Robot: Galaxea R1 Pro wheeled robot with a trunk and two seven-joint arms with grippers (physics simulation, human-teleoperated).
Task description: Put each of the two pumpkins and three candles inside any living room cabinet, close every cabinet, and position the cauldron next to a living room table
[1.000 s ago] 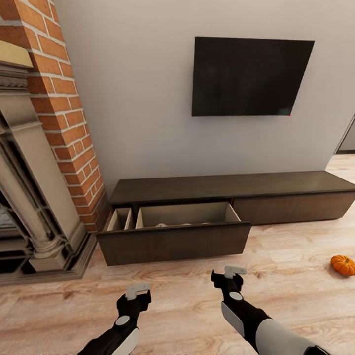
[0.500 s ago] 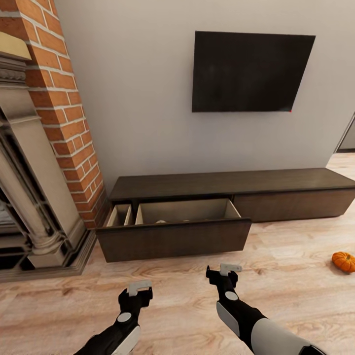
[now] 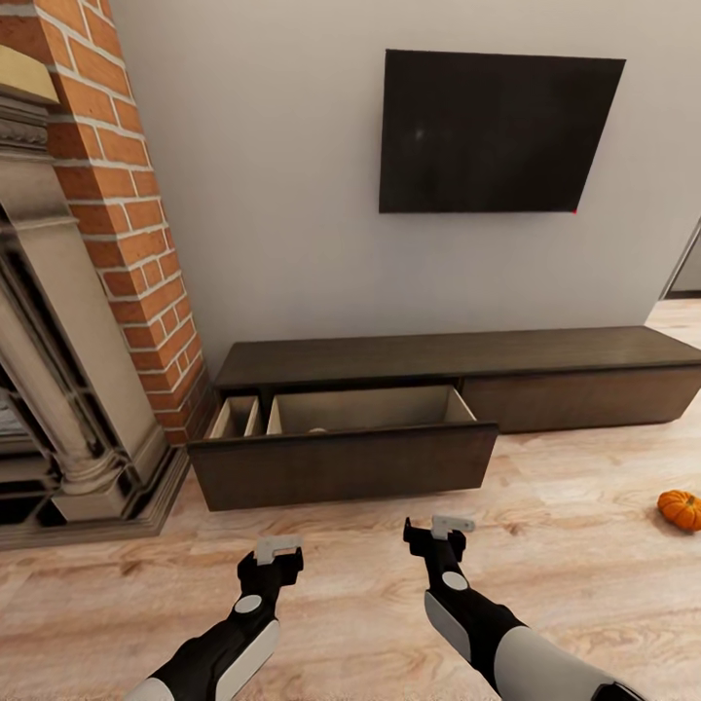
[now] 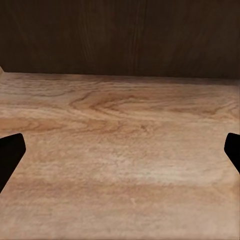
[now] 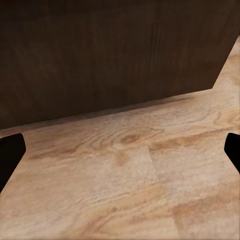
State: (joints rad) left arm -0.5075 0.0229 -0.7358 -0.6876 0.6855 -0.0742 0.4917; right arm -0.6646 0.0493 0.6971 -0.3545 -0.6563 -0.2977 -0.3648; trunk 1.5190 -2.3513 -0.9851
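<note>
The long dark-brown cabinet (image 3: 574, 375) runs along the wall, its left drawer pulled out with the flat front (image 3: 341, 462) facing me and the lighter interior (image 3: 370, 409) open. A pale rounded top (image 3: 316, 428) barely shows over the front; I cannot tell what it is. One orange pumpkin (image 3: 680, 508) lies on the floor at the far right. My left gripper (image 3: 277, 550) and right gripper (image 3: 440, 529) hover low above the floor just short of the drawer front (image 4: 120, 35) (image 5: 110, 55), both open and holding nothing. Cauldron and table are out of view.
A red-brick chimney with a carved stone fireplace surround (image 3: 58, 389) stands at the left, its plinth reaching toward the drawer's left end. A black TV (image 3: 497, 131) hangs above the cabinet. A doorway edge (image 3: 682, 263) shows at the right. Wooden floor (image 3: 545, 574) spreads toward the pumpkin.
The whole picture has shifted upward, so the camera has moved. Less of the drawer's inside shows. Both grippers stay open in front of the drawer front.
</note>
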